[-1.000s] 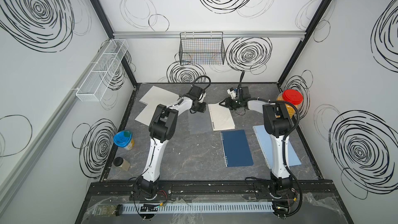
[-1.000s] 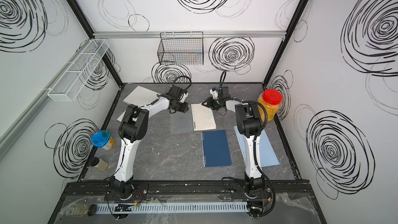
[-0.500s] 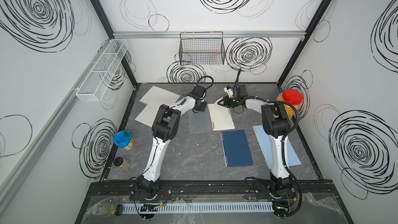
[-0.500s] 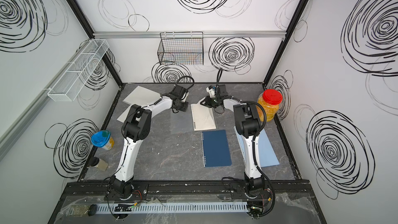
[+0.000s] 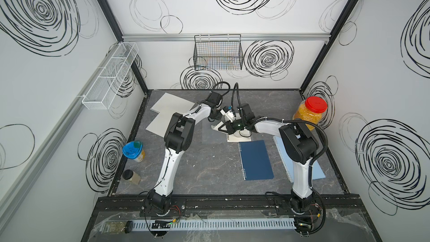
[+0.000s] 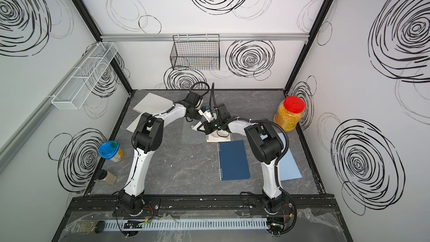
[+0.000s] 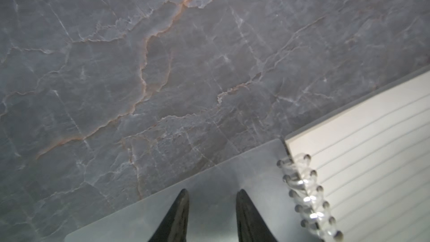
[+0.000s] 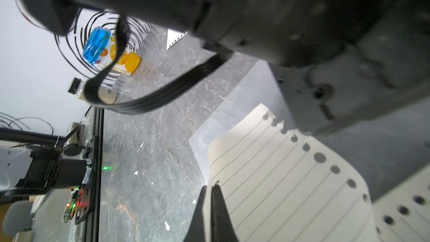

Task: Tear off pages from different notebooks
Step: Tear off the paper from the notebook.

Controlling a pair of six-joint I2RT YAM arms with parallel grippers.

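While the right gripper [image 8: 210,186] clenches one edge of a thin cream-white lined paper page [image 8: 279,182], that page curls up off the open wire-spiral notebook [image 5: 239,138], just 12 o'clock of table centre. The left gripper [image 7: 210,192] holds its jaws apart and empty over the flipped frosted clear plastic cover [image 7: 232,171], beside the spiral [image 7: 307,196]. From the open notebook, a dark navy notebook [image 5: 256,160] lies at 6 o'clock, a light blue notebook [image 6: 289,166] at 4 o'clock and two loose sheets [image 5: 169,105] at 10 o'clock.

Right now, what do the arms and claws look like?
White shells, black joints on the left arm and right arm; black cables loop at the wrists, a ribbed hose along the right. The left claw and right claw: black, tapered.
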